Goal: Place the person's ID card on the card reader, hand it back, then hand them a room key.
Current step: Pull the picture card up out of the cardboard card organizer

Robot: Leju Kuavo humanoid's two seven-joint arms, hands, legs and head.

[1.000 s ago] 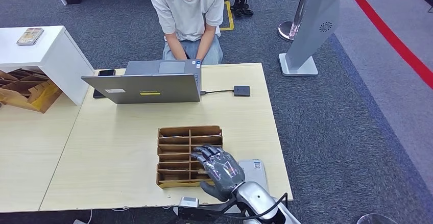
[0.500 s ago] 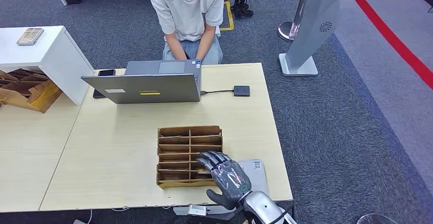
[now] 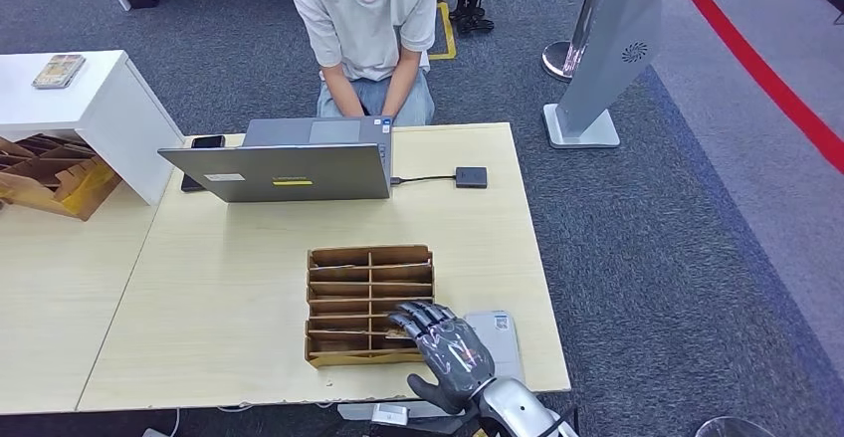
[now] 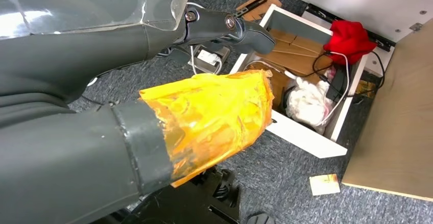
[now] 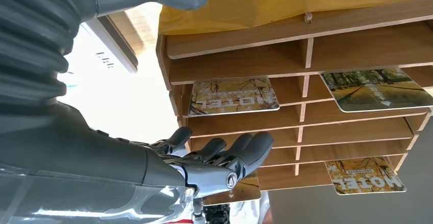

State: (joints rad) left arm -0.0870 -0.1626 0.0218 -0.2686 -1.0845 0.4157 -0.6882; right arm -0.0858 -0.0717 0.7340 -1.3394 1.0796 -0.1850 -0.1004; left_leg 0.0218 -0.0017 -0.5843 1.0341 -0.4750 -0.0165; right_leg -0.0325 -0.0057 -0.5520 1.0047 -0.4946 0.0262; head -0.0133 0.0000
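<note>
A wooden slotted tray (image 3: 368,255) stands near the table's front edge, and hotel key cards (image 5: 234,96) lie in several slots. My right hand (image 3: 450,349) hovers over the tray's near right corner, fingers (image 5: 244,151) stretched out and apart above a card, holding nothing. A light grey pad (image 3: 504,335) with a small card on it lies just right of the tray. A small black box (image 3: 471,176) is cabled to the laptop (image 3: 289,170). My left hand (image 4: 204,114) hangs beside the table over the floor and grips nothing.
A person (image 3: 363,19) sits behind the laptop with hands in the lap. A phone (image 3: 207,141) lies at the laptop's left. A white side table (image 3: 90,99) and cardboard boxes (image 3: 50,173) stand left; a grey floor stand (image 3: 607,49) is at the far right.
My right hand has drawn back a little toward the table's front edge and slightly right, still over the tray's near right corner. The person has not moved.
</note>
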